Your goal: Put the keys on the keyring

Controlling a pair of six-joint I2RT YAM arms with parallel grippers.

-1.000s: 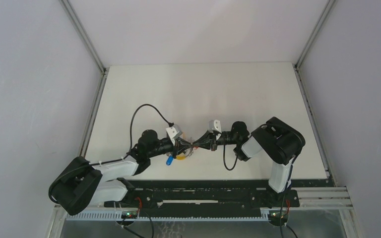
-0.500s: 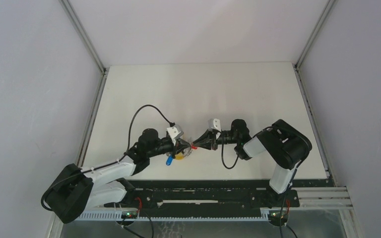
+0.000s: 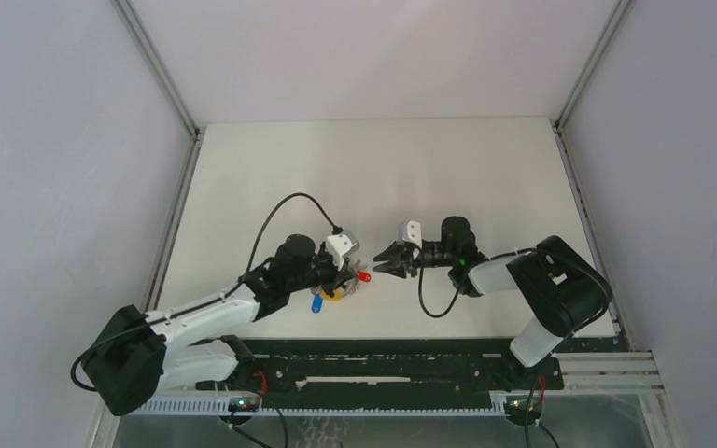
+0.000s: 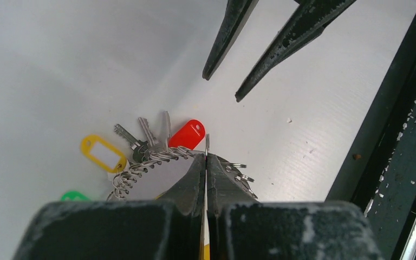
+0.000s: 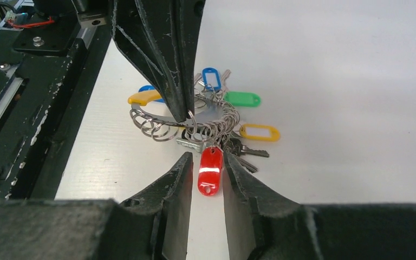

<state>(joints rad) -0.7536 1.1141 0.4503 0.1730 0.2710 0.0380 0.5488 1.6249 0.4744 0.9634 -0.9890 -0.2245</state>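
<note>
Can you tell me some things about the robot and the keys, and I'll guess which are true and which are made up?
1. The left tool is pinched shut on the keyring. True.
2. The right tool is gripping the red key tag. False: its fingers stand apart and hold nothing.
3. The yellow key tag lies on the table. True.
4. The green key tag lies far from the keyring. False: it sits right by the ring with the other tags.
</note>
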